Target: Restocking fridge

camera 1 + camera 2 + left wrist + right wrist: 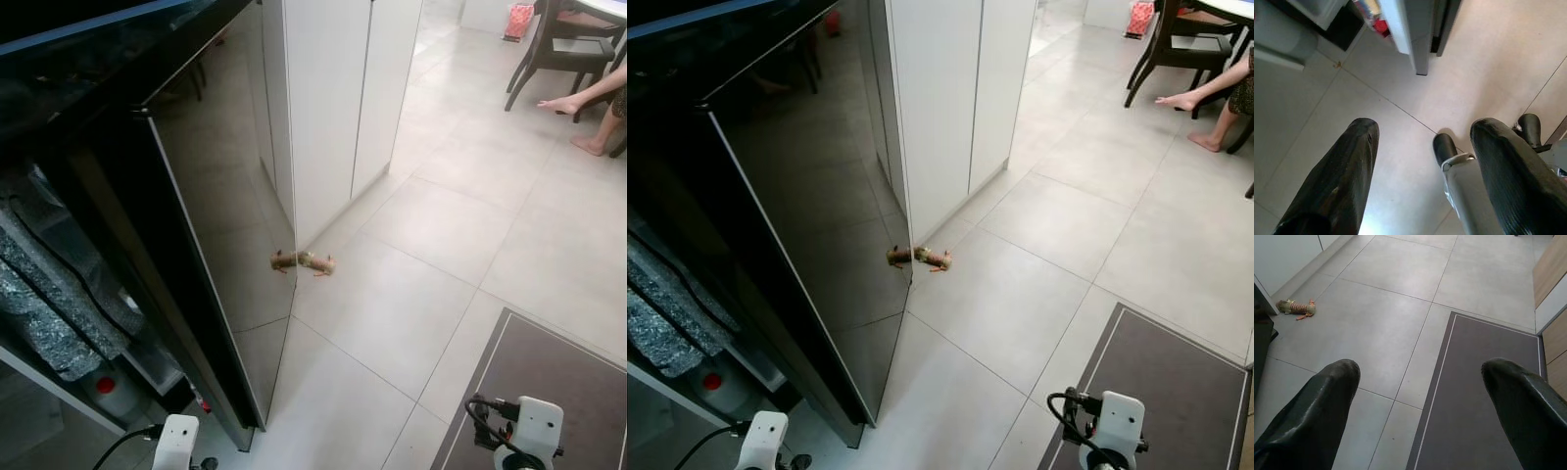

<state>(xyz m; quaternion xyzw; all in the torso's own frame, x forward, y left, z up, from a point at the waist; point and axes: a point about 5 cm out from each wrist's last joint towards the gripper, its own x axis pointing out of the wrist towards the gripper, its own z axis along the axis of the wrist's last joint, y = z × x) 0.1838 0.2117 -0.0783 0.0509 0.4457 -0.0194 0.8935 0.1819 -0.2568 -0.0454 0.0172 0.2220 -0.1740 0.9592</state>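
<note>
Both arms hang low, left gripper [1422, 142] and right gripper [1420, 377] jaws apart beside fridge door [220, 235].

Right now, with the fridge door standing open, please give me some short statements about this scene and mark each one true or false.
1. The black fridge door stands open. True.
2. A small toy lies on the floor tiles beside the door's edge. True.
3. The left gripper holds a bottle. False: its fingers are apart and empty above the floor.
4. The grey mat lies on the robot's left. False: it lies on its right.
5. The right gripper is open and empty. True.
6. A person's legs show near a chair. True.
</note>
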